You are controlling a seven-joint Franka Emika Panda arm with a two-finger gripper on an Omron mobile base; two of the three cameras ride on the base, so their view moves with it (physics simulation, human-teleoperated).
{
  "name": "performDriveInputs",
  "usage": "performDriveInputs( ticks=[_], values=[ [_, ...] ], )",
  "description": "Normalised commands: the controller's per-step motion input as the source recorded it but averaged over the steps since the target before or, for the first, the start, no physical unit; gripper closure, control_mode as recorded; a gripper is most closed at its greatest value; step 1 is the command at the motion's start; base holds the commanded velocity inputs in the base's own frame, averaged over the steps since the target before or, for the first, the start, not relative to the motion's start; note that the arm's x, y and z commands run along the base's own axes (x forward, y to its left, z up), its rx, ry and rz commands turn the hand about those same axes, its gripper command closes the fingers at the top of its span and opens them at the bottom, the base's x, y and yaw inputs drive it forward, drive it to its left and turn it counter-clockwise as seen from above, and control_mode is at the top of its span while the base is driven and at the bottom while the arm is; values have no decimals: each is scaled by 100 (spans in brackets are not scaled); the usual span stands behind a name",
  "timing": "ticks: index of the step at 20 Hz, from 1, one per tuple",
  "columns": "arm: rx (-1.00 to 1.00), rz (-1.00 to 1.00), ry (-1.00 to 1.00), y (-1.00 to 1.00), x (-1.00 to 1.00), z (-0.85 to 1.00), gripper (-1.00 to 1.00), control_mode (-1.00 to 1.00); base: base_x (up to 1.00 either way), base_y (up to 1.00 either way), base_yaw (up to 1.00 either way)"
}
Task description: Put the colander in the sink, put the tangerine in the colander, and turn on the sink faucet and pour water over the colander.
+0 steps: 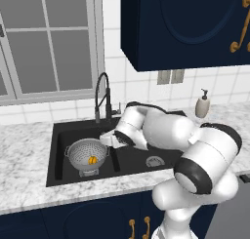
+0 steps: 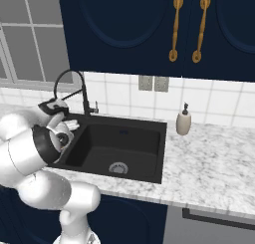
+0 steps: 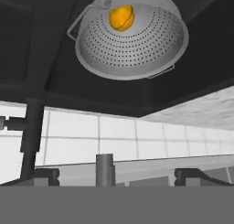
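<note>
Faucet step pending
The end effector [image 1: 108, 139], fingers spread and empty, hangs just in front of the sink faucet [image 1: 103, 94], beside the colander [image 1: 87, 155].

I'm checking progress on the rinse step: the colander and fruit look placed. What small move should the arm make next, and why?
Probably ease the open pincer toward the small side lever of the sink faucet. The colander already sits in the left basin of the sink with the tangerine inside it, and no water is seen running, so turning on the tap is what remains.
</note>
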Motion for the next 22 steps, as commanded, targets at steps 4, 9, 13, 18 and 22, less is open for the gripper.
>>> performDriveInputs(
  ticks=[4,9,13,18,22],
  values=[
    [-1,-18,22,-100,-24,34,-100,-100,0,0,0],
    [0,-8,28,-94,0,60,-100,-100,0,0,0],
    [0,-1,27,-77,0,76,-100,-100,0,0,0],
    [0,0,10,-61,2,70,-100,-100,0,0,0],
    [2,1,-1,-32,37,55,-100,-100,0,0,0]
  ],
)
